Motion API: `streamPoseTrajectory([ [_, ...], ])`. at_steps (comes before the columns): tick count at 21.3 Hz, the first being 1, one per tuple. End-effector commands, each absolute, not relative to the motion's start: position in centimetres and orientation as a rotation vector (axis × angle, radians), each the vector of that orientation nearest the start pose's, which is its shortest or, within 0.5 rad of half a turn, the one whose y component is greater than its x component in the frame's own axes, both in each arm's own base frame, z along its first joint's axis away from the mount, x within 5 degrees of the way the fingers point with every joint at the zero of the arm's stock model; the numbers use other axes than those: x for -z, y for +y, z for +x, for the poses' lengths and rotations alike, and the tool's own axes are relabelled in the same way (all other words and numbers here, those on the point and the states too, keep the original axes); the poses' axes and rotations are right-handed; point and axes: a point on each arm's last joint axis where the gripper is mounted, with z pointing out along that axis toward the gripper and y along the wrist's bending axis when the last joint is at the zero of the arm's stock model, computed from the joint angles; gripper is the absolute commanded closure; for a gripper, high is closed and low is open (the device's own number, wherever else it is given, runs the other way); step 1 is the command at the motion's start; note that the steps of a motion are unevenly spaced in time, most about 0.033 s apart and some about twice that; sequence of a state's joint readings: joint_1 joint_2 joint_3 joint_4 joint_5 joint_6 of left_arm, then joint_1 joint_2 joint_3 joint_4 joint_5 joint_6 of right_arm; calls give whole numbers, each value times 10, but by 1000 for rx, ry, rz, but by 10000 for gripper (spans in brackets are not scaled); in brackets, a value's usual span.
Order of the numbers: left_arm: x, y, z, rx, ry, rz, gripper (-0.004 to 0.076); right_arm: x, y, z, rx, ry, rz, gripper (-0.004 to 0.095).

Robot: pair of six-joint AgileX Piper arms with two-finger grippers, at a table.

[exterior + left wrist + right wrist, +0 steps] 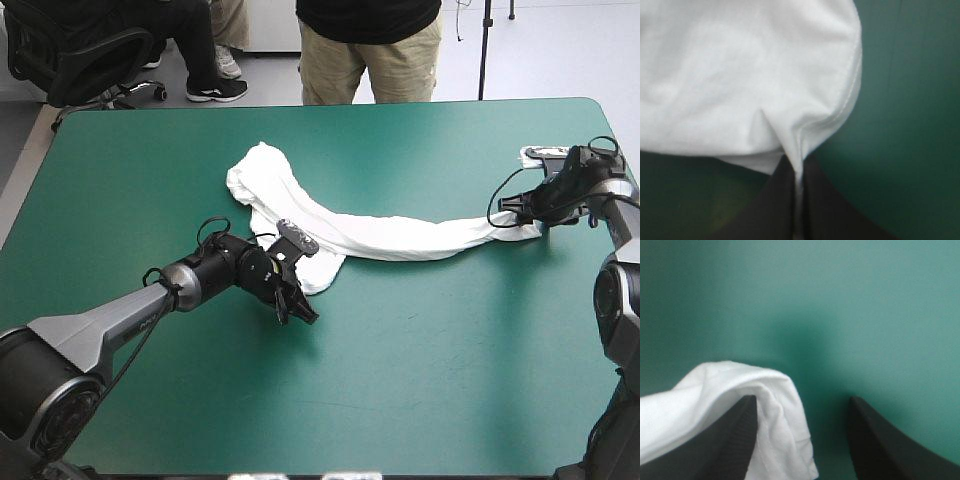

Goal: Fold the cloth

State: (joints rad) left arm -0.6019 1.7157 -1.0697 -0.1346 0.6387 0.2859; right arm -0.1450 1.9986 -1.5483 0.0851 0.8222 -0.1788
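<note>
Bright, even light — shadows soft, faint.

There is one T-shirt (380,237), white, on one teal-green surface (430,390). Two grippers are in view: the left gripper (300,313) at the shirt's 7 o'clock end, the right gripper (517,217) at its 3 o'clock end. Each gripper has two black fingers (880,442), four fingers in all.
</note>
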Motion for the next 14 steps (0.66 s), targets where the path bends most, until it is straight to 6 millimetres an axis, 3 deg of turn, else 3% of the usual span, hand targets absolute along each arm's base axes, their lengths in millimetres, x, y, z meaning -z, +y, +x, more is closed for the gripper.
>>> streamPoseTrajectory([
  [1,-189,-197,266,241,2655,1079,733,-230,-59,426,-6,2698,19,459],
  [2,-189,-197,266,245,2655,1075,733,-229,-59,425,-8,2709,15,532],
  [3,-190,-197,266,255,2655,1066,733,-228,-58,425,-18,2716,-14,754],
  [4,-191,-197,266,259,2652,1062,733,-228,-57,425,-24,2714,-20,883],
  [7,-210,-194,262,267,2602,1049,733,-231,-57,424,-31,2708,-1,923],
  [9,-234,-184,255,214,2558,1034,733,-251,-56,419,-31,2656,11,923],
  [13,-294,-149,234,-23,2457,994,733,-322,-47,394,-75,2469,12,924],
  [14,-320,-134,225,-111,2398,924,733,-351,-42,382,-106,2386,-3,925],
])
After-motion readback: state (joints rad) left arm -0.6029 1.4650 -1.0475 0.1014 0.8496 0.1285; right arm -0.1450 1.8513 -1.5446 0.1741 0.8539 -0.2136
